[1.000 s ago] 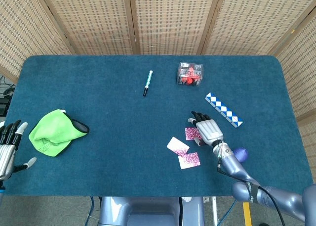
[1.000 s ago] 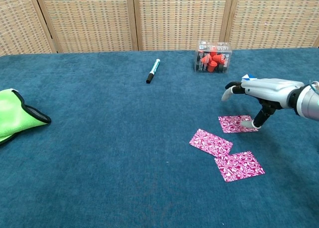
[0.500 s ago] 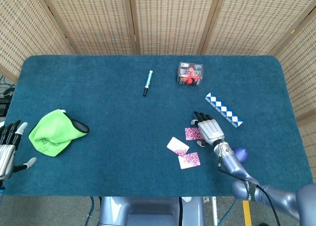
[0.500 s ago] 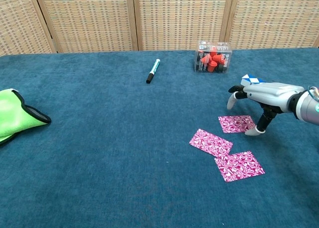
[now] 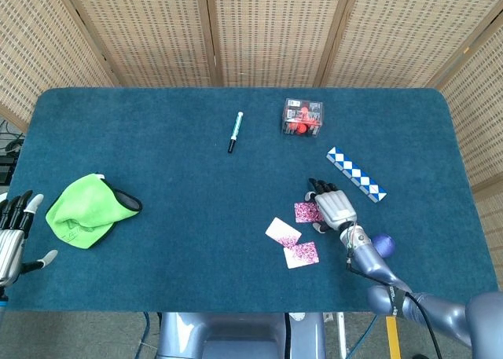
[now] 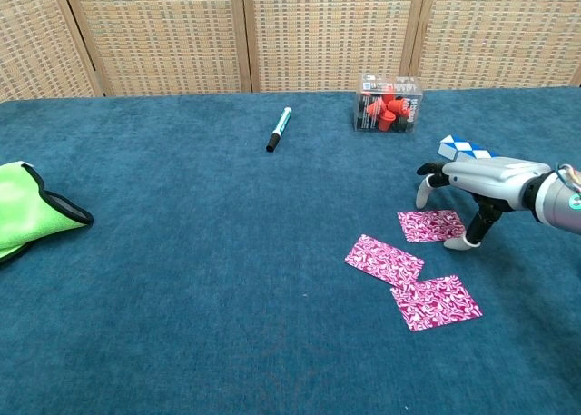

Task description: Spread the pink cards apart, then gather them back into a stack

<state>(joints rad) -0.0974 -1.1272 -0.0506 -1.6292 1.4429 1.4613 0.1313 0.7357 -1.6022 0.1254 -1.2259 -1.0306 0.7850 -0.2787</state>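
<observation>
Three pink patterned cards lie spread on the blue table: one (image 6: pixel 431 225) nearest my right hand, one (image 6: pixel 384 259) to its left, one (image 6: pixel 436 301) closest to the front. In the head view they show at card (image 5: pixel 306 212), card (image 5: pixel 283 231) and card (image 5: pixel 301 254). My right hand (image 6: pixel 481 184) hovers over the right edge of the far card, fingers spread and curved down, thumb tip at the card's right edge, holding nothing. My left hand (image 5: pixel 11 237) stays at the table's left front edge, fingers apart and empty.
A green cloth (image 5: pixel 85 210) lies at the left. A marker pen (image 5: pixel 235 131), a clear box of red pieces (image 5: pixel 302 117) and a blue-white folding toy (image 5: pixel 355 174) sit further back. A purple ball (image 5: pixel 383 244) rests right of my right arm.
My right hand has slid right and lowered a little, off the far card toward its right edge. The three cards and my left hand have not moved.
</observation>
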